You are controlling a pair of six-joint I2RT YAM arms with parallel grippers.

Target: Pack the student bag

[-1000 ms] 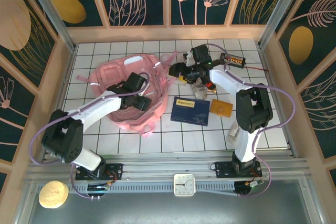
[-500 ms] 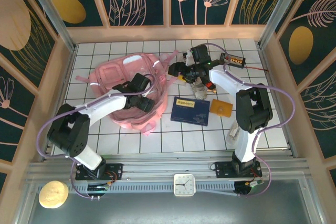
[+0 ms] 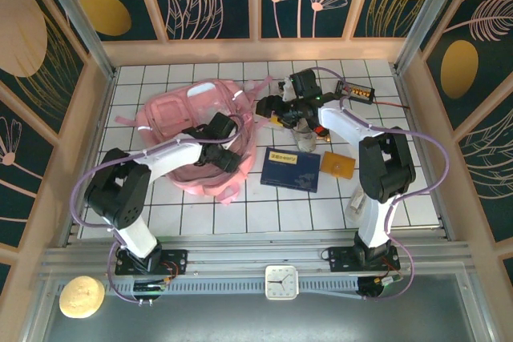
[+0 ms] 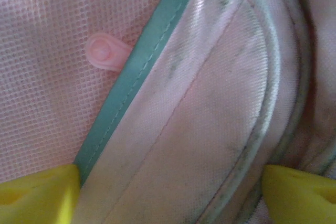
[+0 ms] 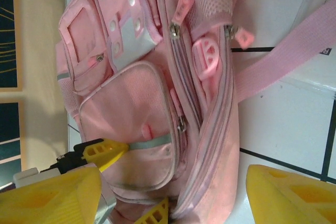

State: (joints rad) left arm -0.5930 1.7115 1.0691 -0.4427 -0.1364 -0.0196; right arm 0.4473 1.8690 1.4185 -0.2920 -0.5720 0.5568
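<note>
Pink bag [image 3: 172, 114] fabric sits between the cropped fingertips [image 4: 37, 195] of the spread left hand [image 4: 168, 192]. The right hand [image 5: 173, 195] gapes empty.

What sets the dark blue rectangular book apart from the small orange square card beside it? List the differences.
Colour: the dark blue rectangular book carries a yellow label strip; the small orange square card is orange all over. Size: the book is larger than the card. Place: the book lies nearer the large pink fabric backpack, the card beyond it. Both lie flat on the white tiled table, outside the backpack.
</note>
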